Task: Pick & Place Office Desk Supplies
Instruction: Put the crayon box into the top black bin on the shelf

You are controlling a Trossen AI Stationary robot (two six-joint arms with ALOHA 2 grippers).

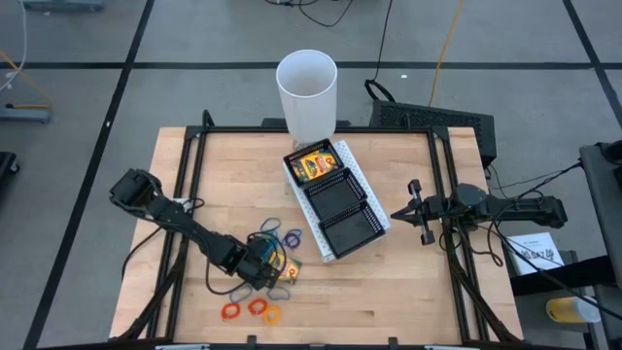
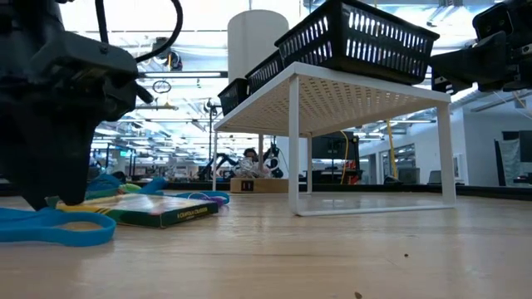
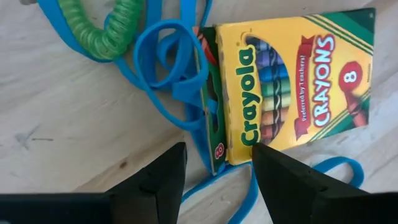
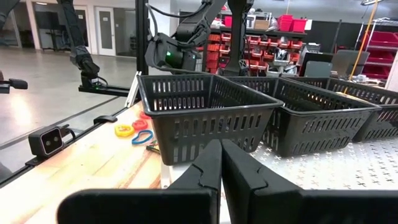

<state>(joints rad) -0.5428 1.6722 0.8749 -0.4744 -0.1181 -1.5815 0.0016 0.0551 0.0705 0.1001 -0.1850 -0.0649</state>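
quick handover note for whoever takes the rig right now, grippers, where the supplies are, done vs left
Left gripper: open, low over the crayon box on the table, fingers at its end, nothing held.
Right gripper: shut, empty, waiting beside the black mesh tray.
Done: one crayon box in the tray, in the compartment nearest the white cup. The other two compartments look empty.
Left: the table crayon box, and the rubber bands around it: blue bands, a green band, and red and orange bands near the table's front edge.
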